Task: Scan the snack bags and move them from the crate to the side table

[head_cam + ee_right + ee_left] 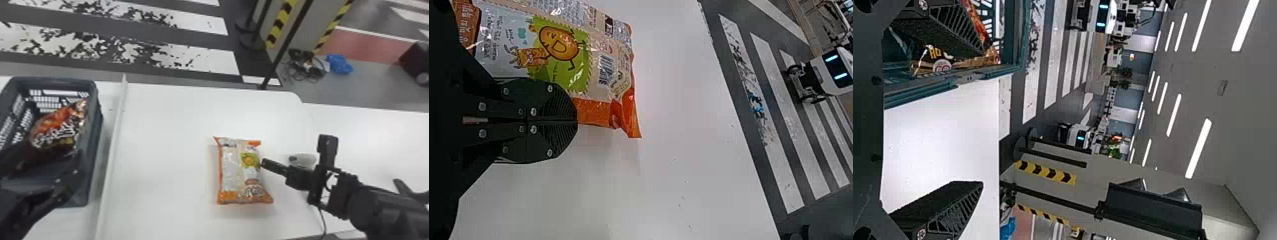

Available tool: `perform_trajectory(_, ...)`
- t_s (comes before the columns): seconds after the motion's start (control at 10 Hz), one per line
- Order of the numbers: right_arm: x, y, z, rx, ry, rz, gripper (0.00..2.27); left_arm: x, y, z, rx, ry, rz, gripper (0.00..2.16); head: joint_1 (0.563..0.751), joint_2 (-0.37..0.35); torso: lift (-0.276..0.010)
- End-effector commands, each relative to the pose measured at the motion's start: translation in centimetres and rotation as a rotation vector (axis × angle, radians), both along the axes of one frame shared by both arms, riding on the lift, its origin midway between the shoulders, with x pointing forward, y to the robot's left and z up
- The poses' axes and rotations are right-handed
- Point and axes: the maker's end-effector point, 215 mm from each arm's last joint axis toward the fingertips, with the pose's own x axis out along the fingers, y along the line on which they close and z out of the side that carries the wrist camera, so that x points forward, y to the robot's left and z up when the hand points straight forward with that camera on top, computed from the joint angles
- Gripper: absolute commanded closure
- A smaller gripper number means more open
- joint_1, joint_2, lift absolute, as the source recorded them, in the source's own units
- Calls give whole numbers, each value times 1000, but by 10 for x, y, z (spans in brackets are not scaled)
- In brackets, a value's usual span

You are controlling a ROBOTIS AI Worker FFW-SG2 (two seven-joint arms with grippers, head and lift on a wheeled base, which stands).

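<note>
Right gripper (264,162): black, clenched, gripping nothing
Orange-and-white glossy plastic snack bag (239,174): flat on the white table (166,143), just left of the right gripper's tips
Left gripper (53,159): black, fingers spread, grasping nothing
Dark grey-blue plastic crate (98,127): beneath the left gripper
Red-and-black shiny snack bag (62,126): in the crate, near the left gripper's fingers

You have two snack bags, one orange-and-white bag (237,172) and one red-and-black bag (59,129), plus one crate (95,134) and two grippers, one left gripper (75,162), one right gripper (263,162).
</note>
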Motion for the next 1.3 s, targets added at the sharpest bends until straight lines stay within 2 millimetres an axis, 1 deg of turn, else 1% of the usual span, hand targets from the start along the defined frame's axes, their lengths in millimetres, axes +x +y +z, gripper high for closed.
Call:
perform_trajectory(0.0,-3,10,-4,3,9,14,2243,-2,-1,-2,2,4,-2,76,695,-254,-87)
perform_trajectory(0.1,-2,-3,7,-38,-51,-20,2243,-5,-1,-1,1,-1,-2,76,695,-245,-87)
perform_trajectory(0.2,-5,-11,28,-63,-103,-41,2243,-5,-1,1,2,-5,-2,76,695,-249,-87)
perform_trajectory(0.3,-9,-4,56,-84,-158,-23,2243,-5,-1,2,1,-10,-4,76,695,-263,-87)
perform_trajectory(0.4,-16,16,81,-78,-208,-2,2243,-5,-3,5,-2,-17,-4,76,695,-267,-87)
perform_trajectory(0.5,-20,34,88,-49,-218,18,2243,-5,-6,6,-7,-19,-8,76,695,-256,-87)
perform_trajectory(0.6,-22,52,86,-26,-215,38,2243,-3,-8,9,-10,-26,-9,76,695,-235,-87)
perform_trajectory(0.7,-20,66,83,-22,-216,61,2243,-3,-8,10,-9,-27,-10,76,695,-207,-87)
perform_trajectory(0.8,-13,75,69,-26,-200,77,2243,-2,-6,12,-5,-33,-3,80,695,-195,-87)
perform_trajectory(0.9,-8,79,54,-34,-185,83,2240,-1,-6,13,-5,-36,3,80,695,-171,-87)
perform_trajectory(1.1,1,84,33,-46,-205,88,2243,1,-5,13,-5,-36,12,80,695,-144,-87)
perform_trajectory(1.2,0,85,24,-39,-195,89,2240,3,-5,12,-5,-38,14,80,695,-137,-87)
